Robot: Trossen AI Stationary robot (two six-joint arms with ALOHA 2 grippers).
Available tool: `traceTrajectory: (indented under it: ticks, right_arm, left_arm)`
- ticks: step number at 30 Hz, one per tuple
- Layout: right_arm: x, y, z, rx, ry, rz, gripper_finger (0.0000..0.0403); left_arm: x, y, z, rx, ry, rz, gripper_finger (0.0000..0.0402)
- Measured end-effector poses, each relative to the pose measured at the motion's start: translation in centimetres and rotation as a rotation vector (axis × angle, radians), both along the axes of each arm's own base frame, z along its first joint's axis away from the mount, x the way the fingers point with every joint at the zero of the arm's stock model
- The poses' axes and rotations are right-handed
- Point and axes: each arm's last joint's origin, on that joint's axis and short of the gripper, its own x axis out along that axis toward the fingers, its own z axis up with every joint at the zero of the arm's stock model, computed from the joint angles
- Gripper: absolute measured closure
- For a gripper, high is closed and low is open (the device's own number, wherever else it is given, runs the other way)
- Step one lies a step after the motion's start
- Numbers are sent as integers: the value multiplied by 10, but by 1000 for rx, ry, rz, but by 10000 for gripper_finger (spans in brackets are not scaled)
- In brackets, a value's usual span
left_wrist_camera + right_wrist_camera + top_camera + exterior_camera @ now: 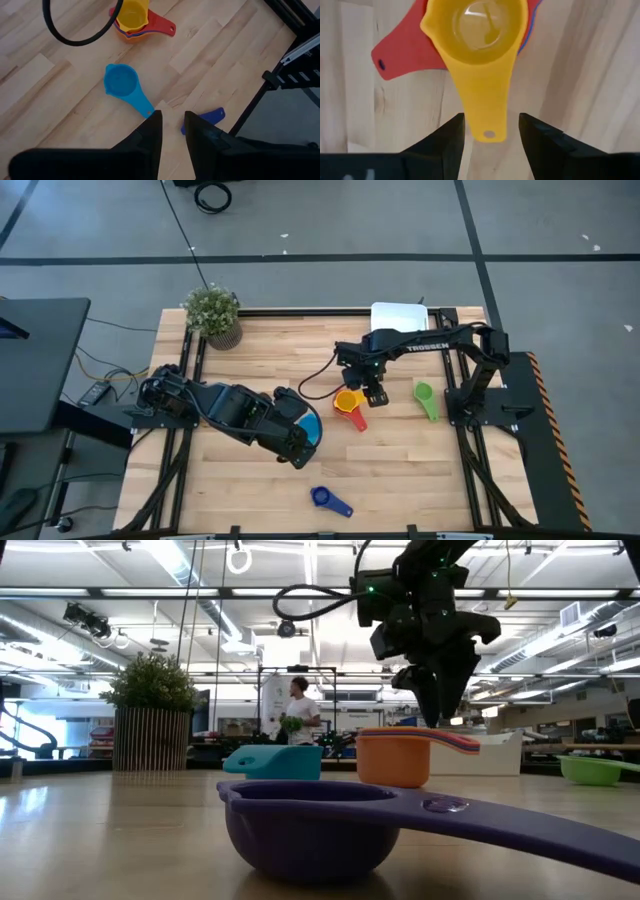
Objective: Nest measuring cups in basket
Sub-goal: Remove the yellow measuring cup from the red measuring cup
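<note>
A stack of nested measuring cups [350, 404] stands on the table's middle, with the yellow cup [477, 30] on top and a red handle [400, 52] sticking out sideways. My right gripper [491, 131] points down over it, open; its fingers stand on either side of the yellow handle's free end without touching. A light blue cup [121, 81] sits upright on the table beside my left gripper [173, 125], which hovers above the wood, open and empty. A dark blue cup [328, 500] lies near the front edge and a green cup [427, 398] at the right. The white basket [400, 315] stands at the far edge.
A potted plant [213, 315] stands at the far left corner. A black cable [75, 30] loops above the table near the stack. Black frame rails [470, 470] run along the table's left and right sides. Bare wood lies between the stack and the front edge.
</note>
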Motion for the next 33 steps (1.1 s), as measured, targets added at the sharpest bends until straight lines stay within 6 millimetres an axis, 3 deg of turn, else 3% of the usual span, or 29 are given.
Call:
traceTrajectory:
  ticks: [6, 33]
  right_arm:
    - [-1, 0, -12, -11, -13, 3, 209]
    - [0, 2, -12, 63, -30, -31, 208]
  left_arm:
    - [0, 0, 0, 1, 0, 1, 312]
    - [0, 1, 0, 1, 1, 0, 312]
